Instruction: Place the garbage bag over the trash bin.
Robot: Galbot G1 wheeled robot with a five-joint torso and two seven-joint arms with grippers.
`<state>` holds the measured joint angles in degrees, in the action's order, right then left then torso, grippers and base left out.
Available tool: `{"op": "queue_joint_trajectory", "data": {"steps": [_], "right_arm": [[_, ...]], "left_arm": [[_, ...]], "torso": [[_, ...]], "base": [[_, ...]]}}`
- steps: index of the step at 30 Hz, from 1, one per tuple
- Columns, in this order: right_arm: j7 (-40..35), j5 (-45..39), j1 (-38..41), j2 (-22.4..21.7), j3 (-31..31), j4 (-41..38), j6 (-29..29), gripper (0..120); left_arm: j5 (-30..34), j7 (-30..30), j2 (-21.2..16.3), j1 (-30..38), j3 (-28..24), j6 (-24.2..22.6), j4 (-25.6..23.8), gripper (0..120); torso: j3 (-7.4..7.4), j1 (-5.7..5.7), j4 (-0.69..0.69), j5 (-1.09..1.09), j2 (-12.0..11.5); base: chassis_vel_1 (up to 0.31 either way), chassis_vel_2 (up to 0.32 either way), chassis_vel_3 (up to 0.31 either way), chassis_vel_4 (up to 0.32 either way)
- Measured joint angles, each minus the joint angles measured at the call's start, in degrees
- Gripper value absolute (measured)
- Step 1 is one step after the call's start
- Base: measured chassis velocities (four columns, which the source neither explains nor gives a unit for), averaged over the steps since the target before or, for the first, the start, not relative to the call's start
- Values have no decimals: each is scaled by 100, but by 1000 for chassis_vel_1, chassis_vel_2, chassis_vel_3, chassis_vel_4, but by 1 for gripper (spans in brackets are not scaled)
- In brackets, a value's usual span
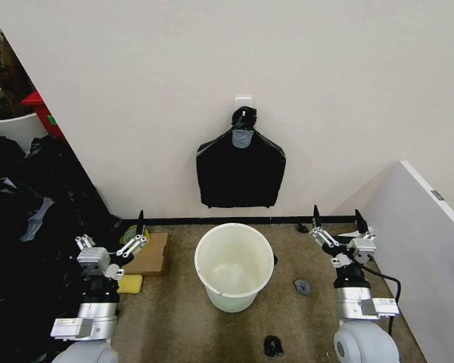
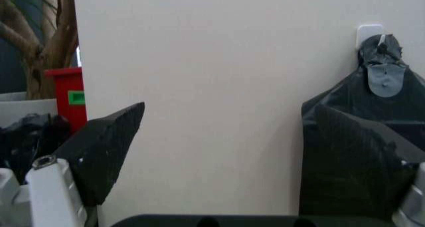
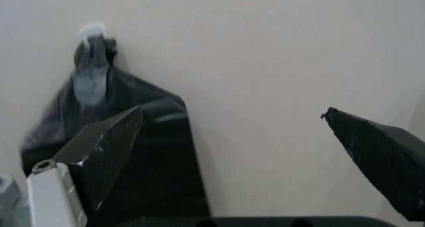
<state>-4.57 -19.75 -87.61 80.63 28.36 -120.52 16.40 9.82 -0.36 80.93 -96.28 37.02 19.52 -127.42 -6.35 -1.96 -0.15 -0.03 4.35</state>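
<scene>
The trash bin (image 1: 234,266), a round cream-white bucket, stands upright and unlined on the brown carpet, centred before me. The garbage bag hangs from a wall hook above the bin. My left gripper (image 1: 113,231) is raised to the bin's left, open, nothing between its fingers; in the left wrist view this gripper (image 2: 232,147) faces the wall. My right gripper (image 1: 337,221) is raised to the bin's right, open and holding nothing, and in the right wrist view it (image 3: 246,137) also faces the wall. Neither gripper touches the bin.
The flat shield-shaped black garbage bag with a knotted top hangs from a wall hook above the bin. A heap of black plastic (image 1: 23,227) fills the left. A cardboard piece (image 1: 147,253) and yellow sponge (image 1: 129,283) lie left of the bin. A white panel (image 1: 424,242) bounds the right.
</scene>
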Motion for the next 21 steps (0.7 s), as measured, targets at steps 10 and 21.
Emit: {"op": "queue_joint_trajectory", "data": {"steps": [10,21], "right_arm": [[180,-464,454,-284,-321,316,-171,100],[215,818,407,-125,-158,472,102,100]], "left_arm": [[-10,-22,191,-40,5,-78,-98,100],[-47,-25,194,10,41,-63,60,100]], "torso": [[0,-1,1,0,0],[0,-1,1,-1,0]], "base": [[0,0,0,0],[0,0,0,0]]}}
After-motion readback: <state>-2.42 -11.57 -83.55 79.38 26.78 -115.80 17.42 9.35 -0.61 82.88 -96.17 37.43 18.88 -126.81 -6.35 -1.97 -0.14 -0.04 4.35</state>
